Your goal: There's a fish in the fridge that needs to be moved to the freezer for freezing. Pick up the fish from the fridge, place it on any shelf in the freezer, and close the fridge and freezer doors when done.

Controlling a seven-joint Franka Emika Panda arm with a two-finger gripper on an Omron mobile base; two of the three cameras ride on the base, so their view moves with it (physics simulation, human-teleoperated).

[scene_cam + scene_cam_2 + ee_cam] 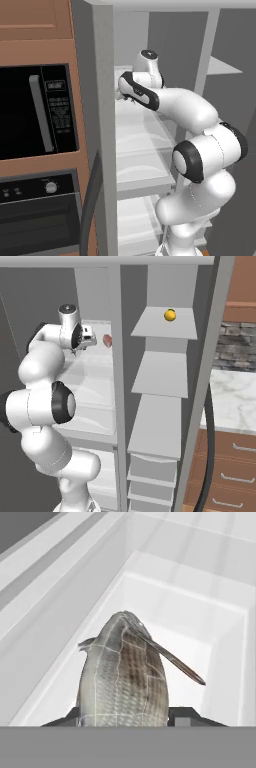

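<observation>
The fish [125, 672], grey-olive and scaly with a thin fin sticking out to the right, stands close up in the hand view between my two dark fingertips. My gripper [125, 719] is shut on its sides. Behind it lies a pale translucent shelf [200, 612] of the fridge. My gripper [90, 337] reaches into the upper part of the fridge [90, 381]. The freezer [162, 373] with solid grey shelves stands open to the right. The fridge door [102, 150] and the freezer door [207, 371] are both swung open.
A small red piece [107, 340] sits on the fridge shelf just right of my hand. An orange fruit [170, 315] lies on the freezer's top shelf. A black microwave [35, 112] and an oven [40, 210] stand left of the fridge door; a marble counter [235, 396] lies right.
</observation>
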